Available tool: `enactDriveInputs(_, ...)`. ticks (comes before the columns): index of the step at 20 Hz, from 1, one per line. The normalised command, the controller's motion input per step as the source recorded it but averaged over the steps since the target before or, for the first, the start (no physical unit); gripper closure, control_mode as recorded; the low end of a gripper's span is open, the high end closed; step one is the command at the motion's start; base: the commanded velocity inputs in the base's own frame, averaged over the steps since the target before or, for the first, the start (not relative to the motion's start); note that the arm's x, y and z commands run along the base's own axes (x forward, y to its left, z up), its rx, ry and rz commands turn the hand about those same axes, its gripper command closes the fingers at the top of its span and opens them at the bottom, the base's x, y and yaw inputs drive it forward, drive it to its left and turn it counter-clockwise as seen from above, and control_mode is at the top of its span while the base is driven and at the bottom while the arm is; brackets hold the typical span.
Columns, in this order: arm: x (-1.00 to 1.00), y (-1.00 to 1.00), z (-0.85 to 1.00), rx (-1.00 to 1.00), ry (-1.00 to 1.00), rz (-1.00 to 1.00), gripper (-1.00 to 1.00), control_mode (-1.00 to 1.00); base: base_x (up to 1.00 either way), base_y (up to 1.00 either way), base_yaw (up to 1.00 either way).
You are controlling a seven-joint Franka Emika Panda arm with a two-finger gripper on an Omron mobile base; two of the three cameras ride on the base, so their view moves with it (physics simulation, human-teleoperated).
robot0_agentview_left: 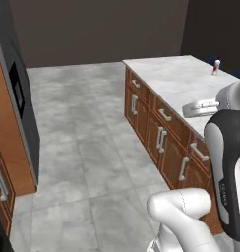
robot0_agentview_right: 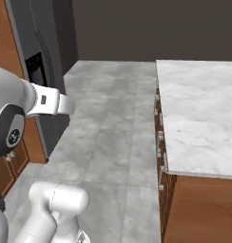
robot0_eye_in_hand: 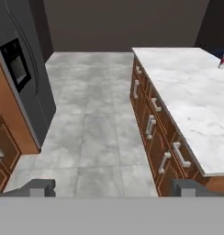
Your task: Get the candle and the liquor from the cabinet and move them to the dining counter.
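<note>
The dining counter (robot0_agentview_left: 176, 81) is a long island with a white grey-veined marble top (robot0_eye_in_hand: 187, 92) and wooden drawer fronts, running along the right side (robot0_agentview_right: 198, 114). The liquor (robot0_agentview_left: 216, 66), a small white bottle with a red cap, stands on the far right part of that top (robot0_eye_in_hand: 223, 59). My gripper (robot0_eye_in_hand: 114, 188) hangs open over the grey floor left of the island. Its two dark fingertips (robot0_eye_in_hand: 38, 187) are far apart with nothing between them. The candle and the cabinet are out of view.
A tall dark fridge (robot0_agentview_left: 18, 93) stands at the left (robot0_eye_in_hand: 22, 73), with low wooden base cabinets (robot0_eye_in_hand: 3, 147) beside it. A wide grey tiled floor (robot0_agentview_left: 87, 133) lies between fridge and island. Grey handles (robot0_eye_in_hand: 150, 126) stick out from the island's drawers. Dark walls close the back.
</note>
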Motion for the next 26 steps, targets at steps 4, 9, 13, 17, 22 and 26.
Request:
enactDriveInputs(4, 0.00, 0.00, 0.00, 0.00, 0.00, 0.00, -1.00, 1.00, 0.87, 0.92, -0.22)
enactDriveInputs(9, 0.00, 0.00, 0.00, 0.00, 0.00, 0.00, -1.00, 1.00, 0.83, 0.32, -0.07)
enactDriveInputs(13, 0.00, 0.00, 0.00, 0.00, 0.00, 0.00, -1.00, 1.00, 0.90, 0.07, -0.01)
enactDriveInputs(17, 0.00, 0.00, 0.00, 0.00, 0.00, 0.00, -1.00, 1.00, 1.00, 0.00, 0.00)
enactDriveInputs(22, 0.00, 0.00, 0.00, 0.00, 0.00, 0.00, -1.00, 1.00, 0.52, 0.00, 0.32)
enactDriveInputs(26, 0.00, 0.00, 0.00, 0.00, 0.00, 0.00, -1.00, 1.00, 0.01, 0.02, 0.70)
